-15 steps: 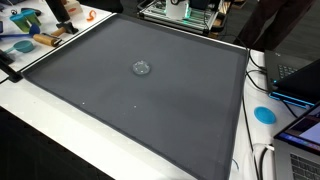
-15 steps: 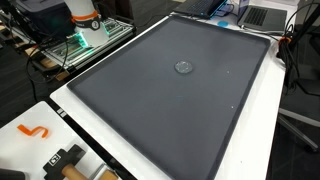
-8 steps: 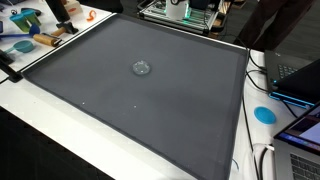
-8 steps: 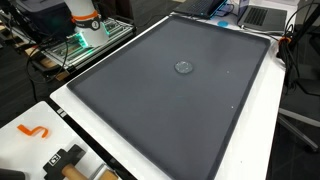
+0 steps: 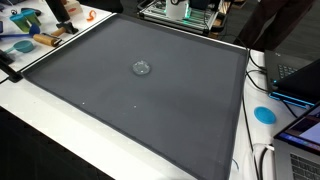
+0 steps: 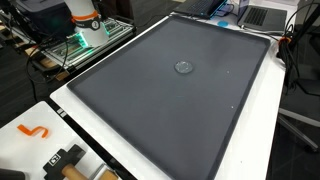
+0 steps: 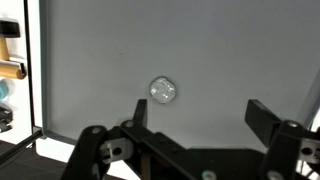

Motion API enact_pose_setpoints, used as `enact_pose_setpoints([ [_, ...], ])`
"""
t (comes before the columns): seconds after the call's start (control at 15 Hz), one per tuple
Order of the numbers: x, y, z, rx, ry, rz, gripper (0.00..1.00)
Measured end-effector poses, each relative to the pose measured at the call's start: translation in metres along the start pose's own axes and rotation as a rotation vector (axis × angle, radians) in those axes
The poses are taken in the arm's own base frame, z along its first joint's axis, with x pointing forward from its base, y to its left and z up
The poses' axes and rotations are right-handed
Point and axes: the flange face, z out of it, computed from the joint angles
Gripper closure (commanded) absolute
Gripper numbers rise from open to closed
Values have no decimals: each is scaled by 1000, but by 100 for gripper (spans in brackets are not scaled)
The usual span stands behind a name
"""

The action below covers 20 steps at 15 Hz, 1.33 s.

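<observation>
End effector [image 7: 197,110] agape, small clear object [image 7: 163,90] indistinct

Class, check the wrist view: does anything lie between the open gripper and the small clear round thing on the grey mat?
Nothing visible does. The gripper is open, and only bare mat lies between it and the clear thing, which sits a little to one side of the gap between the jaws.

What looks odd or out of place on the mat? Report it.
Nothing looks spilled, damaged or askew. A small clear round piece lies alone near the middle of the grey mat. In the wrist view the open gripper is apart from it.
</observation>
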Motion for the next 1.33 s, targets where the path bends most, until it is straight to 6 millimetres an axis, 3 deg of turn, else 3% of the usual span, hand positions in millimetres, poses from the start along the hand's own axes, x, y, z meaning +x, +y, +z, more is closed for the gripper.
enact_pose_setpoints([
  [0.27,28,20,14,-36,37,41,0],
  [0.67,79,36,61,-10,-30,64,0],
  [0.93,101,30,93,-42,-76,60,0],
  [1.33,127,1,145,-96,-70,51,0],
])
